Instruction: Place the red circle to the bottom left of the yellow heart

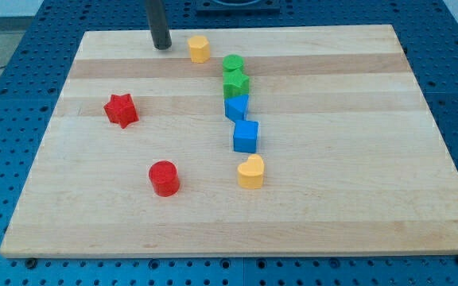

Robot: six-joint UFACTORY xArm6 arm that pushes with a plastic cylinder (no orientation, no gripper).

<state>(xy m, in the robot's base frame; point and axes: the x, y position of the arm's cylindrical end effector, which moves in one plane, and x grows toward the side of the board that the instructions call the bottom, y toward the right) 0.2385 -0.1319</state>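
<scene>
The red circle (164, 178) lies on the wooden board at the lower middle-left. The yellow heart (251, 171) lies to its right, at about the same height, with a gap between them. My tip (162, 46) rests near the board's top edge, far above the red circle and just left of a yellow block (199, 48).
A red star (121, 110) lies left of centre. A column runs down the middle: a green circle (233, 64), a green block (236, 83), a blue block (236, 107) and a blue cube (246, 136) just above the heart. The board (356, 199) sits on a blue perforated table.
</scene>
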